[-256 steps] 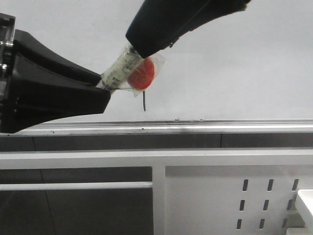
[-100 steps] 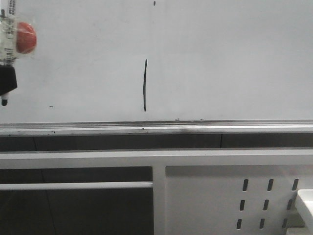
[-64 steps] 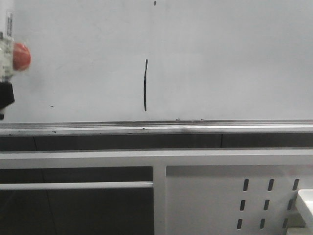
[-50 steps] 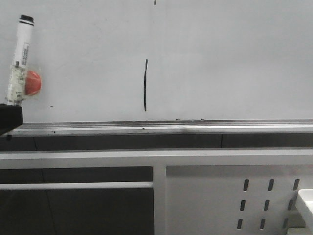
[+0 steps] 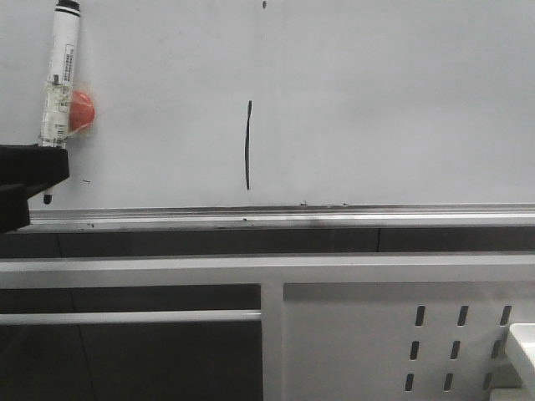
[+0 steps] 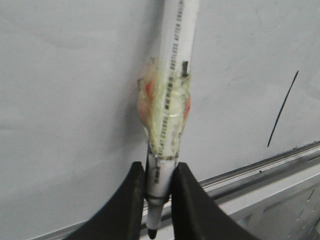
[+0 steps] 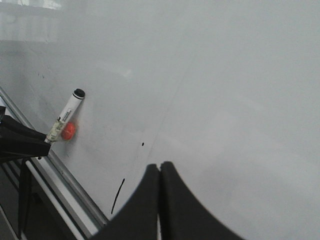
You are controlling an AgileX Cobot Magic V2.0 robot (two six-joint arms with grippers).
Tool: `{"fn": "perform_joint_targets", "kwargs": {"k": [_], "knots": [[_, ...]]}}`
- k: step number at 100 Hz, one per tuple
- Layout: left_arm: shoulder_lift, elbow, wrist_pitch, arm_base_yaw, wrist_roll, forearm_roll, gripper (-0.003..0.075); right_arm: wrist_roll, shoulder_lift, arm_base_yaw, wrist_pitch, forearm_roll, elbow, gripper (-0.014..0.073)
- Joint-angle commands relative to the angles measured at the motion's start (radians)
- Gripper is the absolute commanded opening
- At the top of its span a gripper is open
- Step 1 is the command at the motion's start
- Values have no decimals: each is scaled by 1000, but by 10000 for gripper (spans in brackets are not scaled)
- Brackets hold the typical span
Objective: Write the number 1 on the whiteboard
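The number 1 (image 5: 247,145) is a thin black, slightly curved vertical stroke on the whiteboard (image 5: 384,100), just above its silver rail (image 5: 334,215). It also shows in the left wrist view (image 6: 283,109) and the right wrist view (image 7: 118,195). My left gripper (image 6: 158,186) is shut on a white marker (image 5: 59,79) with a red ball taped to it, held upright at the board's far left, tip down. The marker also shows in the left wrist view (image 6: 171,95) and the right wrist view (image 7: 65,116). My right gripper (image 7: 160,167) is shut and empty, facing the board.
A white perforated metal panel (image 5: 401,334) and a white frame bar (image 5: 251,269) lie below the rail. A small black dot (image 5: 264,5) sits on the board above the stroke.
Both arms have left the stroke. The left gripper carried the marker to the far left and now holds it upright a little further right. The right arm has left the front view.
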Motion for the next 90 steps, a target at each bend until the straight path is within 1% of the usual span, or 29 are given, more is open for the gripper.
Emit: {"fn": "perform_joint_targets", "kwargs": {"k": [1,16,37,63,90], "knots": [[-10,-19,-226,-6,2,-15,-20,2,2,-4,-85,6,-26,-68],[29,-19,-226,-6,-53,-17,-20,2,2,-4,-98,4,-26,-68],[54,-29,-226,-6,-53,-44,-20,2,2,-4,-98,-2,-26,-68],[54,-95,-226,-6,-53,-44,-20,2,2,-4,-98,-3,-26,-69],[54,-96,-226,-6,-53,-40,-20,2,2,-4,-98,-5,-26,-69]]}}
